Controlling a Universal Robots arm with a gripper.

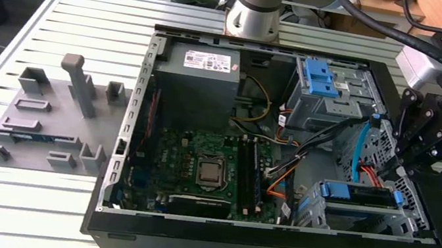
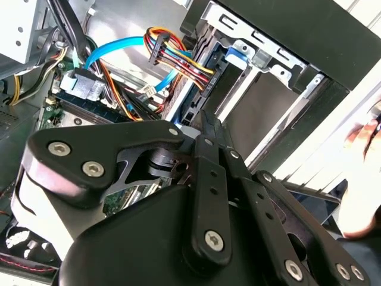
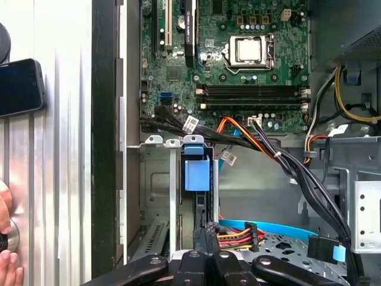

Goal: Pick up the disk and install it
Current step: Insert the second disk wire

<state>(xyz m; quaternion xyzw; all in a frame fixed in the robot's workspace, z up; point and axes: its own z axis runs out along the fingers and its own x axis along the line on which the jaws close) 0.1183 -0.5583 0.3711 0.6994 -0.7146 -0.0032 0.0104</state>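
Gripper (image 1: 397, 170) is clenched, nothing visible between the tips, parked right at the end of the disk (image 3: 197, 174). The disk sits on edge in the grey sheet-metal cage (image 1: 383, 220), blue plastic bracket showing. Just beside the gripper: a flat blue cable (image 3: 269, 229) and a bundle of coloured wires (image 2: 178, 59). The black case wall (image 3: 106, 143) boxes in the far side, so it's tight. The ribbed metal tabletop (image 1: 14, 198) beyond is open.
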